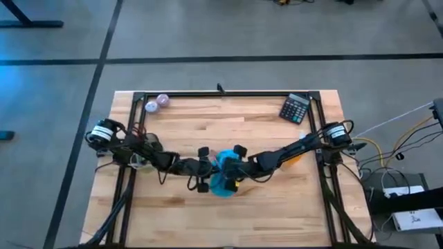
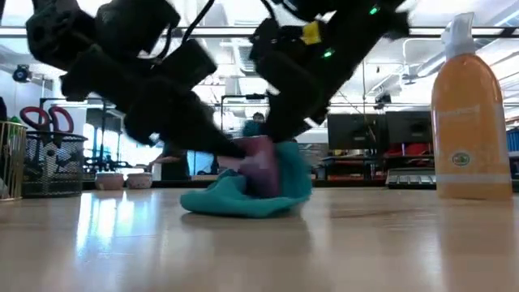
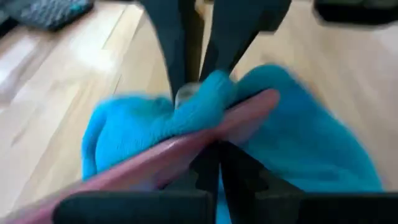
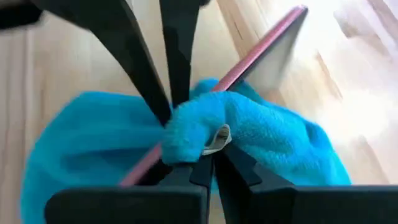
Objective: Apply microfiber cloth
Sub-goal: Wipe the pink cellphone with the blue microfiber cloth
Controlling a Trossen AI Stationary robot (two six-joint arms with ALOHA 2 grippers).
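The teal microfiber cloth lies bunched at the table's middle, its lower folds on the wood. A thin flat phone with a pinkish edge stands tilted within the cloth, and cloth hides its lower end. My left gripper comes in from the left and is shut on the phone. My right gripper comes in from the right and is shut on the cloth, right against the phone. The two grippers nearly meet. My left gripper pinches the phone between its two fingers, across the thin pinkish edge. The fingers slant down from the table's left. The phone sits tilted in the hold, with cloth draped over and under it. My right gripper pinches a bunched fold of the cloth beside its white tag, in several layers. The fingers slant down from the table's right. The held bunch lies against the phone's face, and the rest hangs slack onto the table.
An orange spray bottle stands right of the cloth, under the right arm. A calculator lies at the far right and two small balls at the far left. A wire basket shows at the left.
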